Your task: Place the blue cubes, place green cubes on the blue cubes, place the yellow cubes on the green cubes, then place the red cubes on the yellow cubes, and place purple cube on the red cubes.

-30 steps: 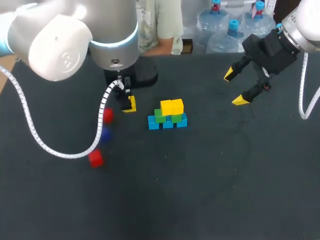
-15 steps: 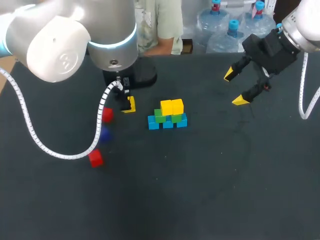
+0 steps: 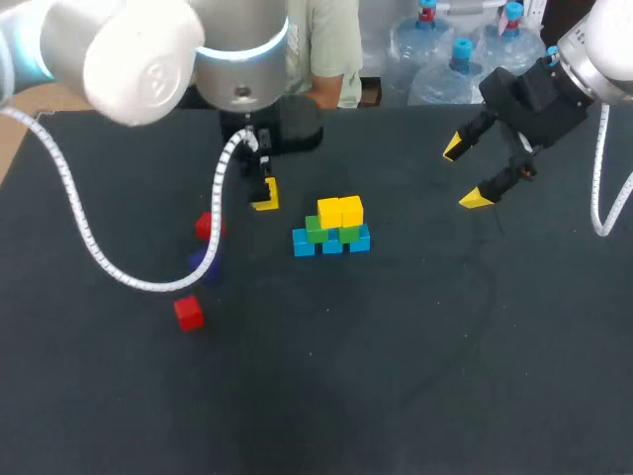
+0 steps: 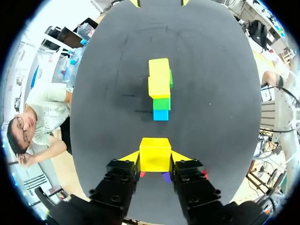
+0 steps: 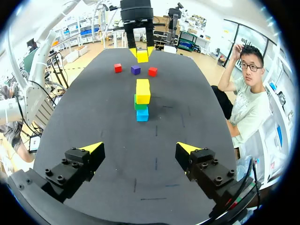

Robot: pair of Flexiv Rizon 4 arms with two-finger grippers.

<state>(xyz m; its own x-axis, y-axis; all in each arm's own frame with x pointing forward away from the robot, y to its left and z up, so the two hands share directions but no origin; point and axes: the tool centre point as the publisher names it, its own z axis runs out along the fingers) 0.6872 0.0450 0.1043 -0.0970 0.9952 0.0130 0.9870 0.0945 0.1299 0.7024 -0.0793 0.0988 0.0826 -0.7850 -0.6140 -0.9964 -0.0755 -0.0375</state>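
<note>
Two grippers are over the dark table [image 3: 415, 376]. The left gripper [image 3: 263, 196], upper centre-left in the head view, is clamped on a single yellow cube [image 4: 154, 153]. The left wrist view shows both fingers pressing its opposite sides. This cube is left of the stack [image 3: 332, 228] and not touching it. The right gripper [image 3: 465, 173], upper right of the frame, has its fingers spread wide and holds nothing. The stack sits at frame centre: three blue cubes [image 3: 331, 243] in a row on the table, two green cubes [image 3: 317, 230] on them, and two yellow cubes [image 3: 340, 211] on top. Two red cubes [image 3: 189, 313] and one purple cube [image 3: 203, 263] lie singly at frame left, apart from the stack.
</note>
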